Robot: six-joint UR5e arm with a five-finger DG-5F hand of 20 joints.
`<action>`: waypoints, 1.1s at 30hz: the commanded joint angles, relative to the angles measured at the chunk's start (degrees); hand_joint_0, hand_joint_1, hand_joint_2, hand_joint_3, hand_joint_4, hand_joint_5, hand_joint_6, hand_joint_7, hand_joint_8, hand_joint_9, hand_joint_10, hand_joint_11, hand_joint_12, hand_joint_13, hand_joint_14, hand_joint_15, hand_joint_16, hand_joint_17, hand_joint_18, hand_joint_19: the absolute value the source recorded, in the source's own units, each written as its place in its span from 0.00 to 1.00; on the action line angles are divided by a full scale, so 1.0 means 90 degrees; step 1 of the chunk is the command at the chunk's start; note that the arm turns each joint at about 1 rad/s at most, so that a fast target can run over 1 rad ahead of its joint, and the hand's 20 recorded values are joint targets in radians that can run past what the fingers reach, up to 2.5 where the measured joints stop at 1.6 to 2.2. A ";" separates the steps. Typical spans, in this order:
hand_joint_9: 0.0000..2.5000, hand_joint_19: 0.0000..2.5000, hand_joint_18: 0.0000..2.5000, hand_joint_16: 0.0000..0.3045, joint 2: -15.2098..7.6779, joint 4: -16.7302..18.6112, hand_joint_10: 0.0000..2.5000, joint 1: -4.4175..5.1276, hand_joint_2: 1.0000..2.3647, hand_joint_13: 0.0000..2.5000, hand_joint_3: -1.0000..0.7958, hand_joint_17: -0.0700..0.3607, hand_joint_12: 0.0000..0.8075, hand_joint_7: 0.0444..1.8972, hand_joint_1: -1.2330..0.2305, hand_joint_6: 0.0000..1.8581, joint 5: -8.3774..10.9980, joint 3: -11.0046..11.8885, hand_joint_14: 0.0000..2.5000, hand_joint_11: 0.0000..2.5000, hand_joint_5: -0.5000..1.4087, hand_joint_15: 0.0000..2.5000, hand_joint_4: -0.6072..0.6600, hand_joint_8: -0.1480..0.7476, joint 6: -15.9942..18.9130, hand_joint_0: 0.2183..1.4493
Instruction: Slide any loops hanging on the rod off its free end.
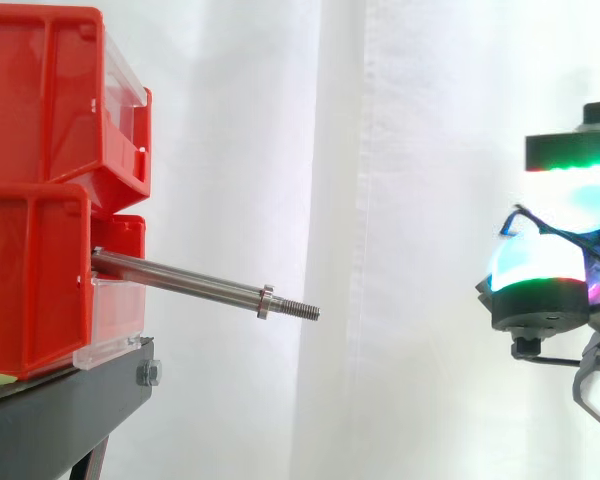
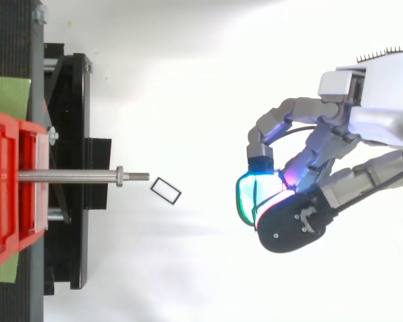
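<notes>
Fingers (image 2: 282, 119) of the hand (image 2: 373, 121) curl inward and hold a thin dark loop, well apart from the rod (image 2: 67, 176). The loop (image 2: 166, 190) sits far from the bare rod's tip, not touching it. It is probably light, thin and stiff, so pinch one side.

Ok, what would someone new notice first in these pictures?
The stacked red bins at the left, with a bare steel rod jutting from them toward the right. Across a wide gap, the hand with pads glowing cyan and green. In the top view a small dark-edged rectangular mark lies on the surface far below the rod's threaded tip, off it.
</notes>
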 commanded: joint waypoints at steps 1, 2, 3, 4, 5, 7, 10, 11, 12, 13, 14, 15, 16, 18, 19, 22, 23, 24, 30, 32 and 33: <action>0.43 0.18 0.32 0.14 -0.0001 0.0000 0.01 -0.0001 0.00 0.30 0.28 0.38 0.40 0.58 0.42 0.47 0.0000 -0.0002 0.00 0.21 0.19 0.09 0.47 0.47 0.0000 0.32; 0.43 0.18 0.32 0.14 0.0009 0.0000 0.01 -0.0001 0.00 0.30 0.28 0.38 0.40 0.57 0.42 0.47 0.0000 -0.0002 0.00 0.21 0.19 0.09 0.46 0.47 0.0000 0.32; 0.43 0.18 0.32 0.14 -0.0001 0.0000 0.01 -0.0001 0.00 0.30 0.28 0.38 0.40 0.57 0.42 0.47 0.0000 0.0008 0.00 0.21 0.19 0.09 0.46 0.47 0.0000 0.33; 0.43 0.18 0.32 0.14 0.0009 0.0000 0.01 -0.0001 0.00 0.30 0.30 0.38 0.40 0.57 0.40 0.47 -0.0010 0.0008 0.00 0.21 0.19 0.09 0.47 0.47 0.0000 0.34; 0.43 0.18 0.32 0.14 -0.0001 0.0000 0.01 -0.0001 0.01 0.30 0.33 0.39 0.41 0.57 0.37 0.47 -0.0010 0.0008 0.00 0.21 0.19 0.09 0.49 0.48 0.0000 0.34; 0.42 0.18 0.32 0.14 0.0009 0.0000 0.01 -0.0020 0.01 0.30 0.36 0.39 0.42 0.56 0.32 0.47 -0.0010 0.0008 0.00 0.22 0.18 0.09 0.52 0.49 0.0000 0.35; 0.40 0.17 0.32 0.14 0.0028 0.0000 0.01 -0.0030 0.01 0.29 0.34 0.39 0.42 0.55 0.27 0.48 0.0009 0.0008 0.00 0.22 0.17 0.09 0.53 0.49 0.0000 0.37; 0.40 0.17 0.32 0.14 0.0038 0.0000 0.01 -0.0030 0.00 0.29 0.32 0.39 0.42 0.54 0.26 0.48 0.0009 -0.0002 0.00 0.22 0.17 0.09 0.54 0.49 0.0000 0.38; 0.40 0.17 0.32 0.14 0.0038 0.0000 0.01 -0.0040 0.00 0.29 0.31 0.39 0.42 0.53 0.26 0.48 0.0009 -0.0002 0.00 0.22 0.17 0.09 0.55 0.49 0.0000 0.39; 0.40 0.17 0.32 0.14 0.0028 0.0000 0.01 -0.0040 0.00 0.29 0.28 0.39 0.42 0.53 0.24 0.48 0.0009 -0.0002 0.00 0.22 0.17 0.09 0.55 0.50 0.0000 0.40; 0.40 0.16 0.32 0.14 0.0038 -0.0010 0.01 -0.0040 0.00 0.29 0.28 0.39 0.42 0.53 0.23 0.48 0.0009 0.0008 0.00 0.22 0.17 0.08 0.56 0.49 0.0000 0.40; 0.40 0.16 0.32 0.14 0.0038 -0.0010 0.01 -0.0030 0.00 0.29 0.28 0.39 0.41 0.52 0.23 0.48 0.0009 0.0008 0.00 0.22 0.17 0.09 0.56 0.49 0.0000 0.40; 0.40 0.16 0.32 0.14 0.0038 0.0000 0.01 -0.0030 0.00 0.29 0.28 0.39 0.41 0.52 0.24 0.48 0.0019 0.0008 0.00 0.22 0.17 0.08 0.57 0.49 0.0000 0.40; 0.40 0.16 0.32 0.14 0.0038 0.0000 0.01 -0.0040 0.00 0.29 0.28 0.39 0.41 0.52 0.24 0.48 0.0019 0.0008 0.00 0.22 0.17 0.08 0.57 0.49 0.0000 0.39; 0.40 0.16 0.32 0.14 0.0038 0.0000 0.01 -0.0040 0.00 0.29 0.28 0.39 0.41 0.52 0.24 0.48 0.0019 0.0008 0.00 0.22 0.17 0.09 0.58 0.49 0.0000 0.38; 0.40 0.17 0.32 0.14 0.0038 -0.0010 0.01 -0.0040 0.00 0.30 0.28 0.39 0.41 0.52 0.27 0.48 0.0009 0.0008 0.00 0.22 0.17 0.09 0.58 0.49 0.0000 0.35; 0.40 0.16 0.32 0.14 0.0038 -0.0010 0.01 -0.0040 0.00 0.30 0.28 0.39 0.41 0.52 0.28 0.48 0.0009 0.0008 0.00 0.22 0.18 0.09 0.58 0.49 0.0000 0.34; 0.41 0.17 0.32 0.14 0.0038 -0.0010 0.01 -0.0040 0.00 0.30 0.28 0.39 0.41 0.52 0.29 0.48 0.0009 -0.0002 0.00 0.22 0.18 0.09 0.58 0.49 0.0000 0.34; 0.41 0.17 0.33 0.15 0.0038 -0.0019 0.01 -0.0040 0.00 0.30 0.28 0.39 0.42 0.52 0.28 0.47 0.0019 0.0008 0.00 0.22 0.18 0.09 0.59 0.50 0.0000 0.28; 0.41 0.16 0.33 0.15 0.0028 -0.0010 0.01 -0.0040 0.00 0.30 0.28 0.40 0.43 0.52 0.27 0.47 0.0029 -0.0002 0.00 0.22 0.18 0.09 0.60 0.50 0.0000 0.25; 0.41 0.16 0.33 0.15 0.0038 -0.0010 0.01 -0.0040 0.00 0.30 0.28 0.40 0.43 0.52 0.27 0.47 0.0029 0.0008 0.00 0.22 0.18 0.09 0.60 0.51 0.0000 0.25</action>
